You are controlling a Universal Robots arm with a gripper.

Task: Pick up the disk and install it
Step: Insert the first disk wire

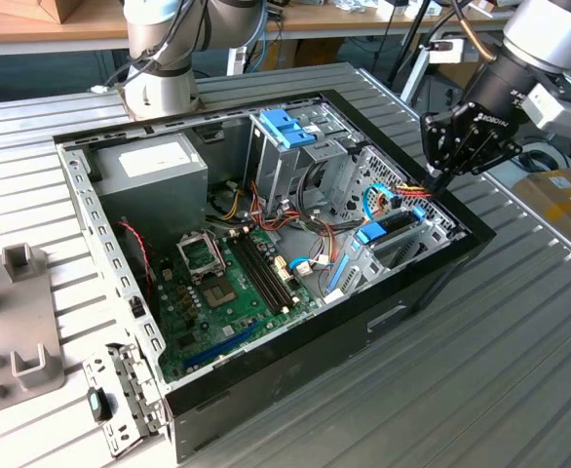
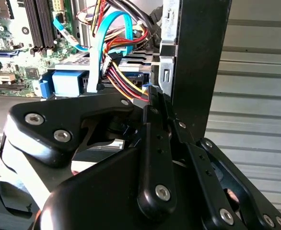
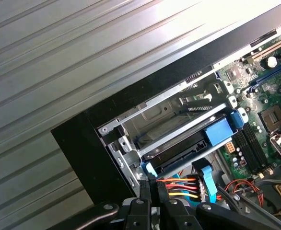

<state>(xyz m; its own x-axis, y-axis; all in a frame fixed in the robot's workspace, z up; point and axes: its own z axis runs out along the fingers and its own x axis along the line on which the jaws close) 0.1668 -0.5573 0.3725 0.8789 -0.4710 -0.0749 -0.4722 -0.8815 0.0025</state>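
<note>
The disk (image 1: 395, 225) lies flat in the lower drive bay at the front corner of the open computer case (image 1: 295, 361), its blue carrier frame facing the motherboard. In the first wrist view the disk (image 3: 179, 152) sits inside the metal bay, with its blue tab (image 3: 218, 132) at the end and coloured cables held up beside it by my gripper. My gripper (image 1: 439, 181) hovers just above the case's edge by this bay, on the exterior view's right. In both wrist views its fingers (image 2: 152, 103) are closed on the coloured cables, and the gripper (image 3: 150, 185) is close to the disk's cable end.
A grey power-supply box (image 1: 154, 164) and an upper drive cage with a blue handle (image 1: 287, 128) stand at the back of the case. The motherboard (image 1: 222, 292) covers the case floor. A grey fixture (image 1: 13, 322) and a small bracket (image 1: 120, 395) lie on the ribbed metal table (image 1: 480, 370).
</note>
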